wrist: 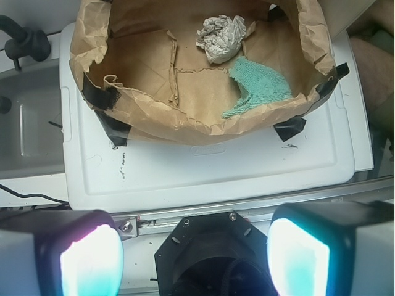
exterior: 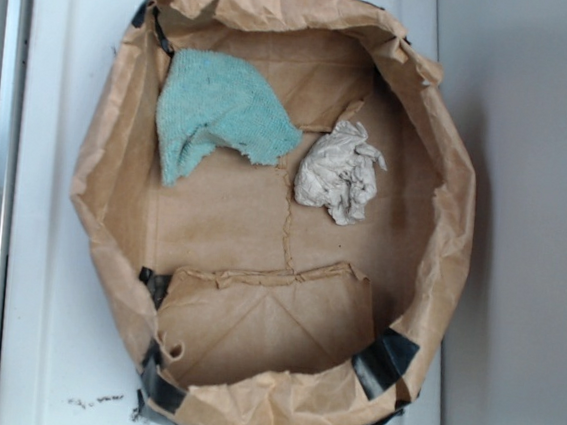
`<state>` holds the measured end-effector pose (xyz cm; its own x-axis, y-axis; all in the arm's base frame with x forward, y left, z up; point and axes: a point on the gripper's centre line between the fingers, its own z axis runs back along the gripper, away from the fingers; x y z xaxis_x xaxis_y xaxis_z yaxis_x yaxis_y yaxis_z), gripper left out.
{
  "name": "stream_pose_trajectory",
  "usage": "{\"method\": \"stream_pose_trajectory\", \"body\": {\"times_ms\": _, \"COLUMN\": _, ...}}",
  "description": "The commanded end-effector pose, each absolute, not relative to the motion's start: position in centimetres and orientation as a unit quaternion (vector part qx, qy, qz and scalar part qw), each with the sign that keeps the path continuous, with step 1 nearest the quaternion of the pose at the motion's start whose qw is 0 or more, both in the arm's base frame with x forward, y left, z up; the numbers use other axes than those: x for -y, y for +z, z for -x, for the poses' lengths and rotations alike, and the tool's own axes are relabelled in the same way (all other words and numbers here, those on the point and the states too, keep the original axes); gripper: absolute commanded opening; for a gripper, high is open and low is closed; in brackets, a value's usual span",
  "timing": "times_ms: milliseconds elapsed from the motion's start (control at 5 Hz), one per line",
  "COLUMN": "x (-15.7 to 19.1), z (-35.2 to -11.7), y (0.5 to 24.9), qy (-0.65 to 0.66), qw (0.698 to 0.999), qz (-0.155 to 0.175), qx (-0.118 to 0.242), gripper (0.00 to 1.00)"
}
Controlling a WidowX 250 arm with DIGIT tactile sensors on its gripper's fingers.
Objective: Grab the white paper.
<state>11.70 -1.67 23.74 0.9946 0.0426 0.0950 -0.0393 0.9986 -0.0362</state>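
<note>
The gripper is being seen only in the wrist view, at the bottom edge, with its two fingers spread wide and nothing being held between them. It is being kept well apart from the bag, outside the white tray, over a metal rail. In the exterior view the gripper is not being shown.

The white tray is being used as the base under the brown paper bag, whose rolled-down walls are being held with black tape at the corners. The bag is lying open like a shallow basin.

The white paper is being seen as a crumpled greyish wad resting on the bag's floor, toward the right of the middle in the exterior view, near the far wall in the wrist view. The teal cloth is lying just beside it, the tip of the cloth nearly touching the wad; contact cannot be told.
</note>
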Motion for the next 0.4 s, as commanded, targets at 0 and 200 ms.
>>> {"method": "stream_pose_trajectory", "body": {"times_ms": 0, "x": 1.7, "z": -11.7, "y": 23.7, "qy": 0.020, "qw": 0.998, "qz": 0.017, "qx": 0.048, "gripper": 1.00}}
{"method": "stream_pose_trajectory", "body": {"times_ms": 200, "x": -2.4, "z": -16.7, "y": 23.1, "qy": -0.011, "qw": 0.999, "qz": 0.010, "qx": 0.033, "gripper": 1.00}}
